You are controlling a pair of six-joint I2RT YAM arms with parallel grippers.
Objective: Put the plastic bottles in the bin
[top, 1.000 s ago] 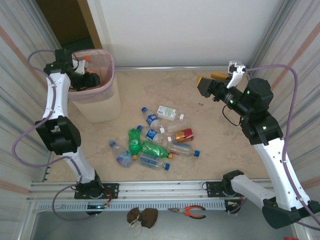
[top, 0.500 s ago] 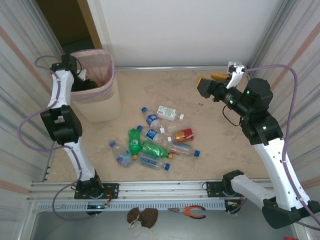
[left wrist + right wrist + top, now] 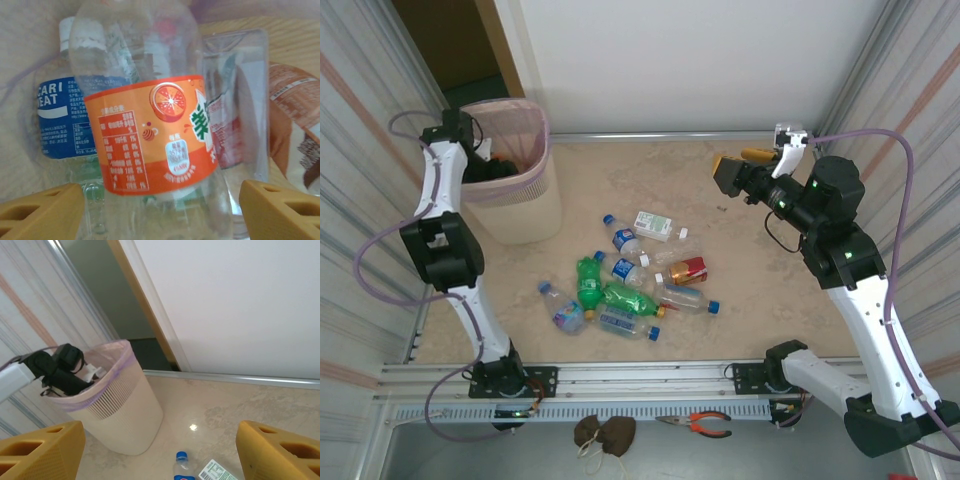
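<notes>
**Dropping step at the bin**

The left gripper (image 3: 160, 205) is hanging inside the bin (image 3: 525, 195). Its fingers (image 3: 35, 212) are standing apart with an orange-label bottle (image 3: 155, 135) lying between them. A thin gap is showing beside one finger, so the bottle looks loose rather than clamped. Other bottles (image 3: 60, 120) are lying just beyond the fingers. The right gripper (image 3: 160, 450) is hovering with its fingers apart and nothing between them, well away from the pile (image 3: 620, 285). Next, I judge, the left arm is going to need to lift clear of the rim and head for the pile.
</notes>
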